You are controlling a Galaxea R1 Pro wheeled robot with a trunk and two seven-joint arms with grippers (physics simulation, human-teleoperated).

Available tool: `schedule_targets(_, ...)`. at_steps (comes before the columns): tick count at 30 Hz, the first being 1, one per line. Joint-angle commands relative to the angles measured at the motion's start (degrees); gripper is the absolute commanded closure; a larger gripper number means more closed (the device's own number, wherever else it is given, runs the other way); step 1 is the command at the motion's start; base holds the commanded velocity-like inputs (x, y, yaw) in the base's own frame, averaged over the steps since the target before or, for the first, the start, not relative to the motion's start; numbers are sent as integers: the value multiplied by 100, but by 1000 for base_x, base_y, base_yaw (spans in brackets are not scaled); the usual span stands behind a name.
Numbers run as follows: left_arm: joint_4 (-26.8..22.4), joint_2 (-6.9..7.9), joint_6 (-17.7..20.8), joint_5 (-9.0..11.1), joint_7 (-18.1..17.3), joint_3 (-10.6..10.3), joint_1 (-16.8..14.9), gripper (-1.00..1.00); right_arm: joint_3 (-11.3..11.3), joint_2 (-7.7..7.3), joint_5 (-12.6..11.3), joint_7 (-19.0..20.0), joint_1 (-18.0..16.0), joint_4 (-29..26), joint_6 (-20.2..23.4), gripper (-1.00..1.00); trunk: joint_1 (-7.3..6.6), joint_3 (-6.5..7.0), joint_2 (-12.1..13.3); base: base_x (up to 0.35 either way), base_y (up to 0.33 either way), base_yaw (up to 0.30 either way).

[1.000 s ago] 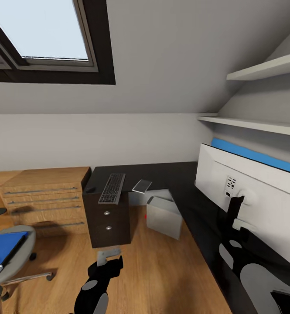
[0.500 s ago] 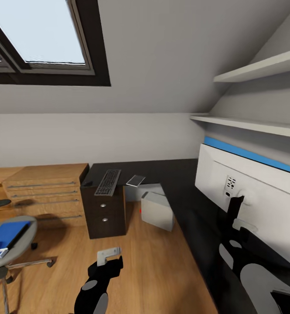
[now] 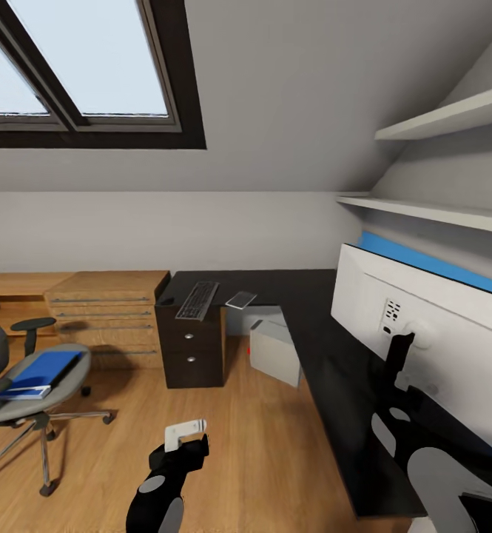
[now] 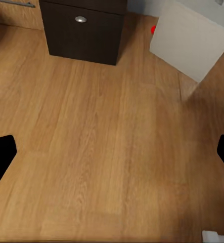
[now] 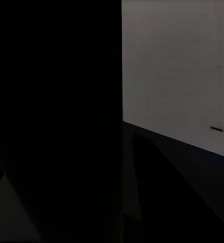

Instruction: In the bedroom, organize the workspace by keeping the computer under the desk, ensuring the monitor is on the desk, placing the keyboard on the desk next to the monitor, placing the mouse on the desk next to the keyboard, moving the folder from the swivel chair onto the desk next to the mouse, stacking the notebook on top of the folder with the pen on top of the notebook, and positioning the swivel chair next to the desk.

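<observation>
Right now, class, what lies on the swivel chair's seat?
On the swivel chair seat lies a blue folder over a thin pale item, possibly the notebook; most of that item is covered.

Above me a skylight; two wall shelves beside it; my floor carries a wooden dresser.

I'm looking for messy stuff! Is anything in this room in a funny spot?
Yes. A blue folder lies on the swivel chair seat instead of the desk. My right gripper holds the monitor, far from the keyboard, which rests at the desk's far corner. The computer stands under the desk at an angle.
</observation>
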Motion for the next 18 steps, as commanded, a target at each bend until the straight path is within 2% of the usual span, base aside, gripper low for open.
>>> schedule_targets(1, -4, 1, 11, 61, 54, -12, -5, -100, 2, 1, -19, 14, -4, -1, -15, 100, 0, -7, -4, -36, -35, 271)
schedule_targets(12, -4, 1, 11, 65, 52, -12, -7, -100, 4, 39, -19, 14, -3, -1, -15, 100, 0, -7, -4, -3, -3, 264)
schedule_targets(18, -4, 1, 11, 66, 54, -10, -6, -100, 4, 40, -19, 5, -4, 3, -15, 100, 0, -7, -4, 0, 0, 114)
